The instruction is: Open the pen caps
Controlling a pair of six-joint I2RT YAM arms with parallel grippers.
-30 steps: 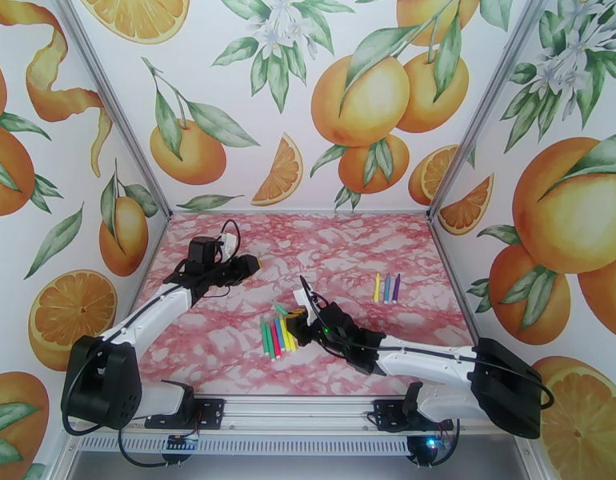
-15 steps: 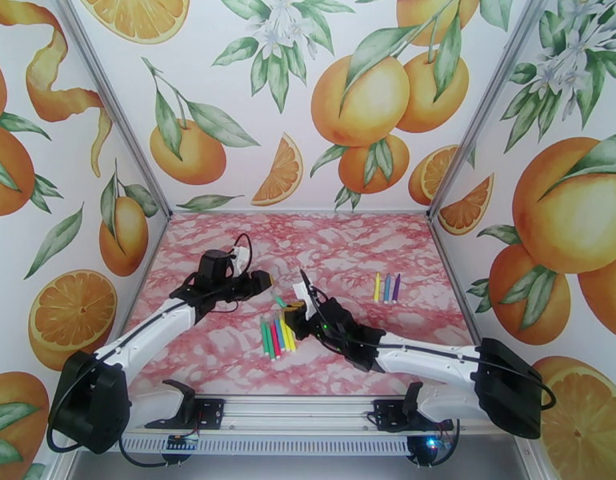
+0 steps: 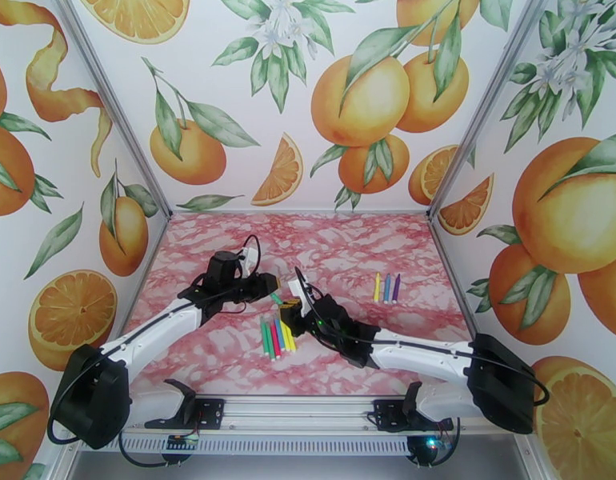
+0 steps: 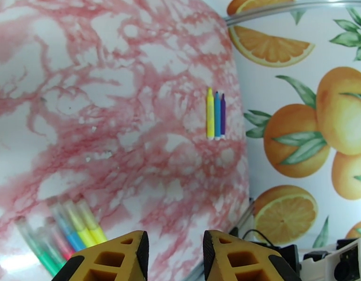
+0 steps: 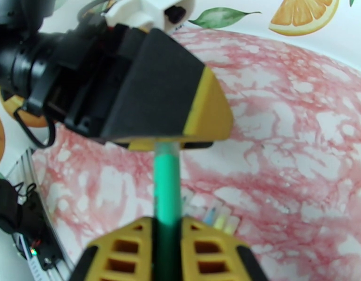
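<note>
table [image 3: 228, 363]: pink marble top, both arms reach in to mid-table.
left arm [image 3: 152, 334]: stretched right and forward, tip meets the right arm's tip.
right arm [image 3: 424, 358]: stretched left, low over the table.
left gripper [image 3: 269, 287]: at the far end of the green pen. Left wrist view has its yellow fingers [image 4: 119, 256] with a narrow gap and no pen visible in it. Right wrist view has that pen end vanishing under the fingertip, so I can't tell whether it is pinched.
right gripper [image 5: 167, 232]: pinching the green pen, fingers tight on both sides of the barrel.
near pens [image 3: 274, 336]: loose bundle flat on the table just under the two grippers; green, red, blue and yellow from the top.
far pens [image 4: 216, 115]: yellow, blue, purple, side by side and touching, well right of the grippers. Sharp in the left wrist view, tiny from the top.
green pen [image 3: 277, 298]: off the table, spanning between the two grippers.
vs 1 s ago: left arm swung right onto the pen's free end, its fingers narrowed; right gripper nudged up-left, same grip; both pen groups unmoved.
</note>
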